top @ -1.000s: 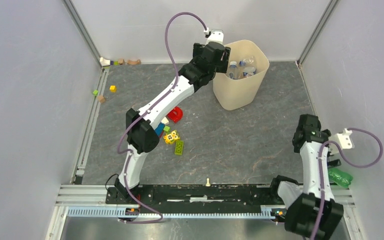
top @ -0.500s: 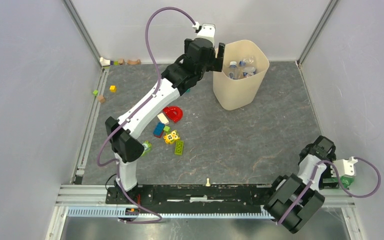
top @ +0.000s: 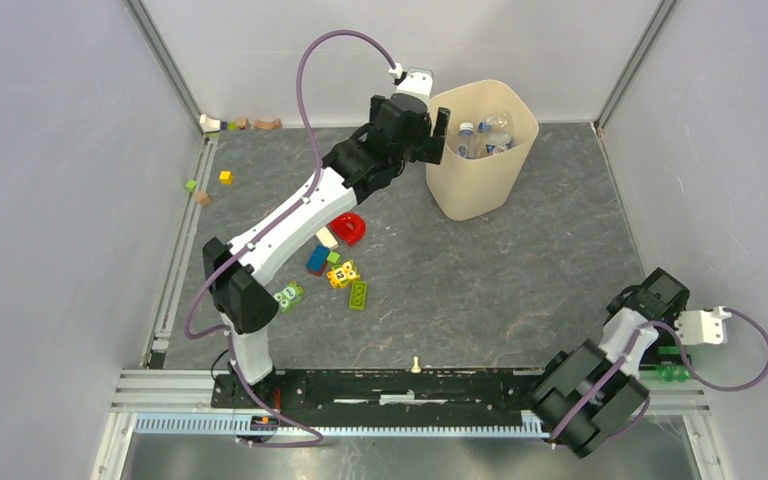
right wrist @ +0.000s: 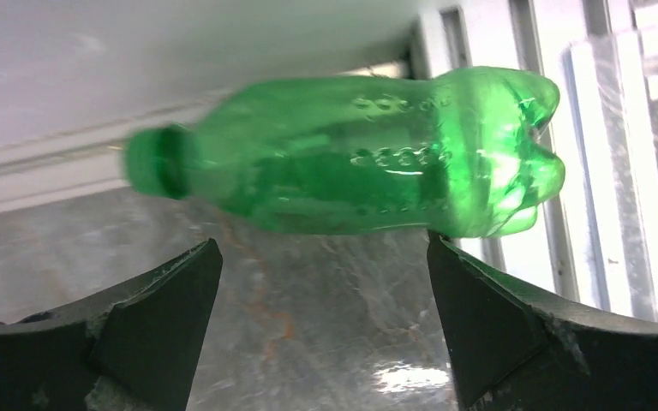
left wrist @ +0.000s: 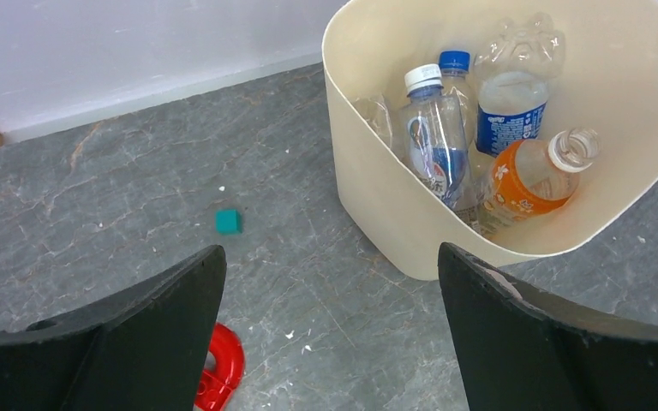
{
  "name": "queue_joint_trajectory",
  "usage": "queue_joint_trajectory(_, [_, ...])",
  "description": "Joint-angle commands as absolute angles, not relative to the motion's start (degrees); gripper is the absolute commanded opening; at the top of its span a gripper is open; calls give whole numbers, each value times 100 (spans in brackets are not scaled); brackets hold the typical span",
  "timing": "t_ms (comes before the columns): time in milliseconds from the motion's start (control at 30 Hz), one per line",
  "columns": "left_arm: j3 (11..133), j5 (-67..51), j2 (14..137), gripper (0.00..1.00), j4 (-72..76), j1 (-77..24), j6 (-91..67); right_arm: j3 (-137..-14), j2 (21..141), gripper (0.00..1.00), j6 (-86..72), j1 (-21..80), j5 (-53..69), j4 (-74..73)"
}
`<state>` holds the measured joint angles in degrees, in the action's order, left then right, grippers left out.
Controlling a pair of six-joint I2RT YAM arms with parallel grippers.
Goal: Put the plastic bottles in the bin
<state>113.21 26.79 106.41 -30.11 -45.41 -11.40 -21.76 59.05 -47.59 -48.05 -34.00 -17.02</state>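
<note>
The cream-beige bin [top: 480, 180] stands at the back of the floor and holds several plastic bottles [left wrist: 445, 145], clear ones with blue labels and an orange one. My left gripper [top: 436, 130] is open and empty, just left of the bin's rim [left wrist: 368, 205]. A green plastic bottle [right wrist: 351, 163] lies on its side by the right wall near the front rail, partly seen in the top view [top: 672, 373]. My right gripper [right wrist: 326, 265] is open, just short of the green bottle, not touching it.
Toy blocks lie on the floor left of centre: a red arch piece [top: 350, 228], yellow, blue and green blocks [top: 345, 275]. A small teal cube [left wrist: 228, 221] sits near the bin. More small blocks lie by the left wall [top: 210, 185]. The metal rail [top: 410, 385] runs along the front.
My left gripper moved only a little beside the bin's rim. My right arm swung down and right toward the green bottle by the wall.
</note>
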Motion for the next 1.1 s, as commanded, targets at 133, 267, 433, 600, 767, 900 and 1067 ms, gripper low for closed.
queue_joint_trajectory(133, [11292, 2492, 10141, 100, -2875, -4609, -1200, -3013, 4845, 98, -4042, -4811, -2381, -2143])
queue_joint_trajectory(267, [11291, 2371, 10079, 100, -2952, -4681, -1349, -3342, 5067, 98, -4047, -4747, -3605, -2889])
queue_joint_trajectory(433, [11252, 2202, 10008, 100, -3166, -4828, -1232, -3215, 5655, 98, -4427, -5140, -3675, -2796])
queue_joint_trajectory(600, [10513, 1958, 9655, 100, -2879, -4860, -1204, -3135, 6470, 98, -4718, -5647, -2929, -2574])
queue_joint_trajectory(767, [10355, 1947, 9602, 100, -2865, -4900, -1128, -2884, 6770, 98, -4689, -5729, -2734, -1852])
queue_joint_trajectory(900, [10354, 1926, 9580, 100, -2865, -4921, -1110, -2602, 6901, 98, -4710, -5761, -2894, -1555])
queue_joint_trajectory(1067, [10179, 1910, 9454, 100, -2865, -4995, -1129, -2260, 7304, 98, -4694, -5783, -2581, -971])
